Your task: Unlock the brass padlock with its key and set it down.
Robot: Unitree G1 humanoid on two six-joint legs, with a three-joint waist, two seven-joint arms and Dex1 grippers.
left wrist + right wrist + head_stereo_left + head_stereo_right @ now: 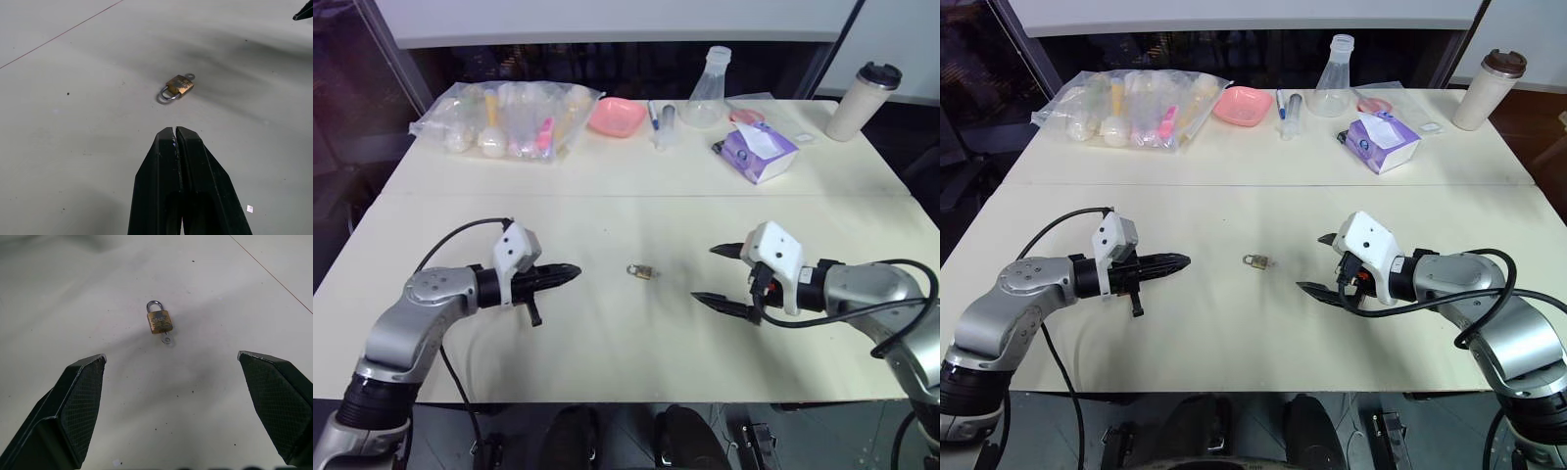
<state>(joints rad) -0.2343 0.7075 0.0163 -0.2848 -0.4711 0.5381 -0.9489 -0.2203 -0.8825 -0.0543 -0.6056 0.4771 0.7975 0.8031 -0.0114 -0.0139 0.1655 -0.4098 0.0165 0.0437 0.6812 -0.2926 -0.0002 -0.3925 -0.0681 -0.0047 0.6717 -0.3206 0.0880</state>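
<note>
On the cream table [607,323], near the middle of the front half, the brass padlock [640,270] lay flat on its side, touched by neither gripper. A small silvery key [167,339] stuck out of the base of its body, and its shackle [154,306] looked seated in the body, though whether it was latched could not be told.

From the padlock, the left gripper [570,273] sat at about nine o'clock in the head views, its two black fingers [193,186] pressed fully together with nothing between them. Its tip pointed toward the padlock but stopped short of it, with bare table between, and it touched nothing.

At about three to four o'clock from the padlock the right gripper [717,275] hung with its fingers [78,406] spread wide, empty. In the right wrist view the padlock lay ahead of the two tips, centred between them and clear of both.

Toward twelve o'clock, along the far edge of the table, stood a clear bag of small items [509,119], a pink dish [615,116], a glass flask [709,90], a purple tissue pack [759,151] and, at roughly one o'clock, a lidded travel cup [862,100], all well apart from the padlock.
</note>
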